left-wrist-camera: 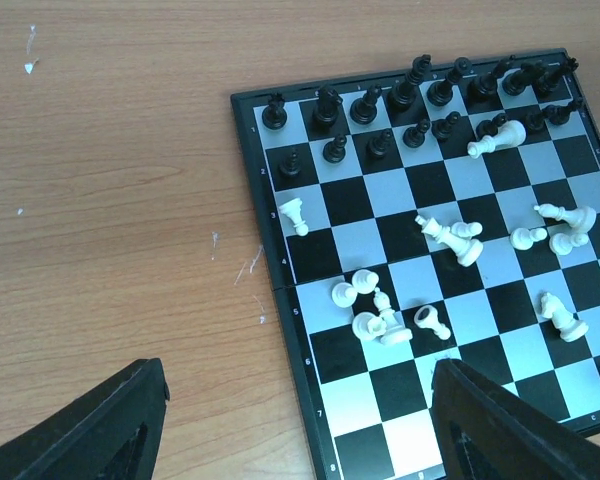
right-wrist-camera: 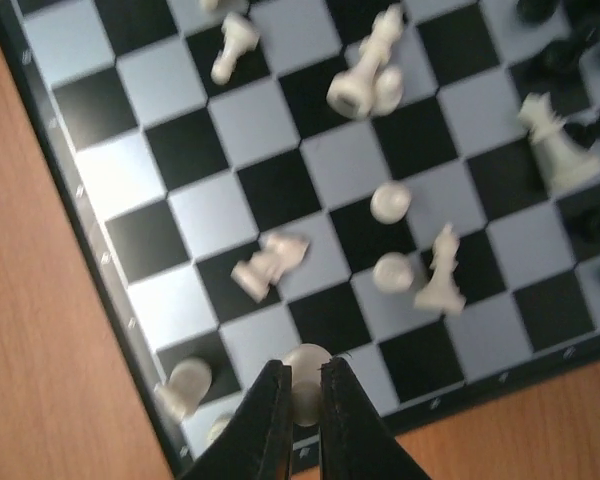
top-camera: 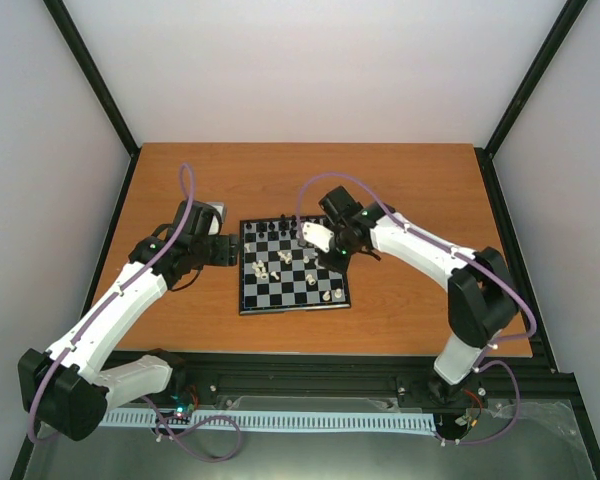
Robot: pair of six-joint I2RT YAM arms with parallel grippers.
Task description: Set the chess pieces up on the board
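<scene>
Right fingers point(right-wrist-camera: 278, 415) clench cream piece point(right-wrist-camera: 306, 375), perhaps pawn, at board point(right-wrist-camera: 270, 185) edge; left fingers point(left-wrist-camera: 110, 430) released.

Brown wooden tabletop point(top-camera: 400, 190) with faint white scuffs point(left-wrist-camera: 248, 268), pale walls point(top-camera: 310, 60), black frame posts point(top-camera: 90, 70) around.

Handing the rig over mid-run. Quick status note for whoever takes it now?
Left gripper open, empty, at the edge of the board.
Right gripper shut on a white pawn near the board's rim.
Black pieces stand in their two rows, roughly set.
White pieces lie scattered mid-board, several tipped over.
Left to do: place the held pawn, then stand every white piece in its rows.
</scene>
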